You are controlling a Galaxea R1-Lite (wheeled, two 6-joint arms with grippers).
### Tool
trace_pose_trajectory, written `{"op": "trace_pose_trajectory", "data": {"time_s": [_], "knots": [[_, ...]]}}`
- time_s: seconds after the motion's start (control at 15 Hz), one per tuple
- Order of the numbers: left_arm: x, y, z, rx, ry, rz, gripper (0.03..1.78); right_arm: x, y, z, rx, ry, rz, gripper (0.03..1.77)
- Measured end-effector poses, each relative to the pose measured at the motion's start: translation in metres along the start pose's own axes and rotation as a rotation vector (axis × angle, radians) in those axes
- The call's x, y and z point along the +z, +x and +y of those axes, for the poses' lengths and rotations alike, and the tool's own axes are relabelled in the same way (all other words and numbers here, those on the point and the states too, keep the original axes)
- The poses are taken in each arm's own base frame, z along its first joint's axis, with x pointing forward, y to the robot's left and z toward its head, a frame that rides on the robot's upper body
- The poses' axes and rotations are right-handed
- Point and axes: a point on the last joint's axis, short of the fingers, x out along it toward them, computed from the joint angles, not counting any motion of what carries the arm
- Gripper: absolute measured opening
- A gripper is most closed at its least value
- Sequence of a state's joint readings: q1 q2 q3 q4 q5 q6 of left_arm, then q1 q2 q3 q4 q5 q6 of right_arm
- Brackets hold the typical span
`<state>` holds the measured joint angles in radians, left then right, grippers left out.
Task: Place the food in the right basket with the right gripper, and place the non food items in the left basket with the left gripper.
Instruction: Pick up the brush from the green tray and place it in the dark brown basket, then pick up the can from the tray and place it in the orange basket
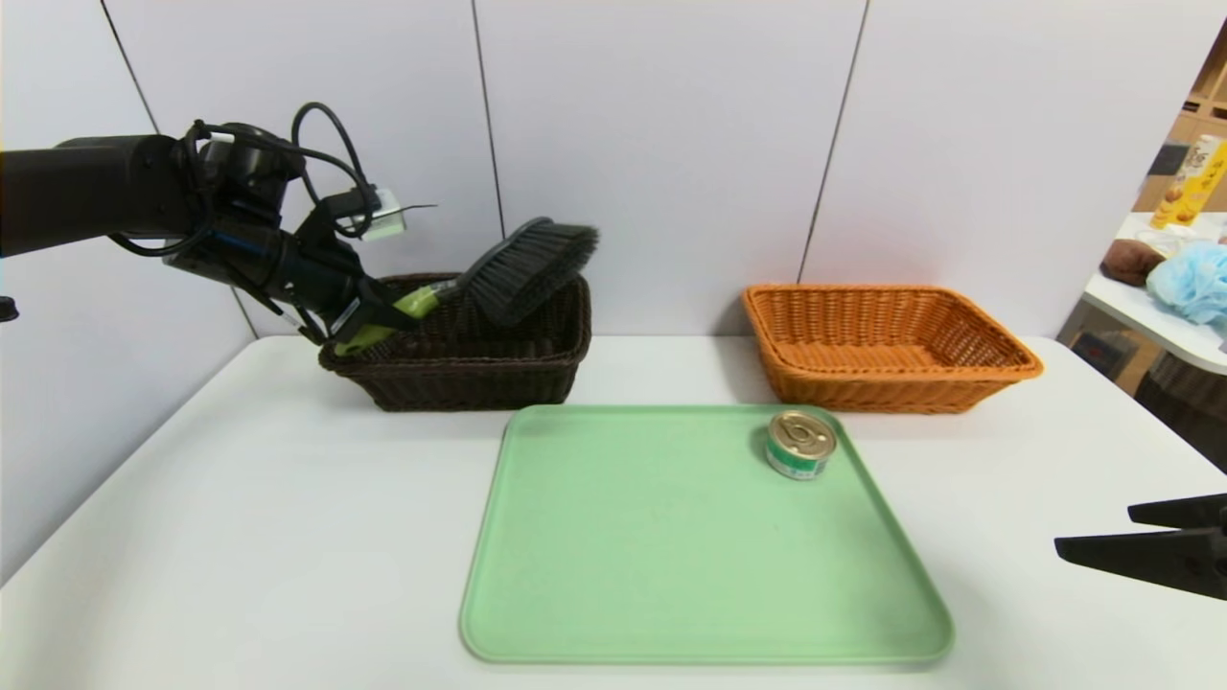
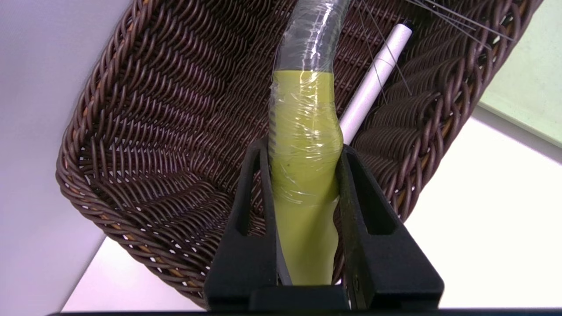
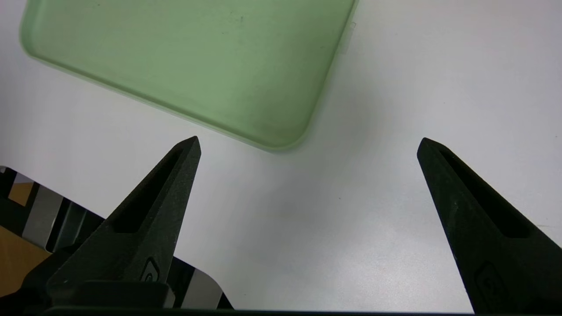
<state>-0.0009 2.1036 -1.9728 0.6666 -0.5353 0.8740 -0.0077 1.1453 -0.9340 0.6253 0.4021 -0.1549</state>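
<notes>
My left gripper is shut on the green handle of the brush, holding it tilted over the dark brown left basket, bristle head up toward the basket's right end. In the left wrist view both black fingers clamp the plastic-wrapped handle of the brush, and the white marker lies inside the left basket beneath it. The tin can of food stands on the green tray, near its far right corner. The orange right basket holds nothing. My right gripper stands open at the table's right edge, nothing between its fingers.
The green tray's corner lies ahead of the open right gripper. A side table with clutter stands beyond the right edge. A white wall runs behind both baskets.
</notes>
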Motion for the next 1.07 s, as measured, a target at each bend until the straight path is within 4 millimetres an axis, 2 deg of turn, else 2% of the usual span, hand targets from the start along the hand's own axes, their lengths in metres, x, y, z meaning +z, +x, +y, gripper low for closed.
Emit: {"op": "trace_pose_trajectory", "data": {"time_s": [0.07, 0.33, 0.73, 0.87, 1.07], "knots": [[-0.001, 0.001, 0.0, 0.0, -0.004, 0.0, 0.42, 0.0, 0.0, 0.0, 0.0, 0.0, 0.0, 1.71], [-0.005, 0.003, 0.004, 0.005, -0.014, 0.004, 0.91, 0.0, 0.0, 0.0, 0.0, 0.0, 0.003, 1.71], [-0.004, -0.004, 0.005, 0.021, -0.022, -0.002, 1.34, -0.001, 0.0, 0.0, 0.001, 0.0, 0.002, 1.71], [0.007, -0.009, -0.001, 0.022, -0.012, -0.02, 1.42, 0.0, 0.0, 0.0, 0.0, 0.0, 0.0, 1.71], [0.035, -0.014, -0.02, 0.0, -0.039, -0.07, 1.51, 0.0, -0.001, 0.001, 0.0, -0.001, -0.003, 1.71]]}}
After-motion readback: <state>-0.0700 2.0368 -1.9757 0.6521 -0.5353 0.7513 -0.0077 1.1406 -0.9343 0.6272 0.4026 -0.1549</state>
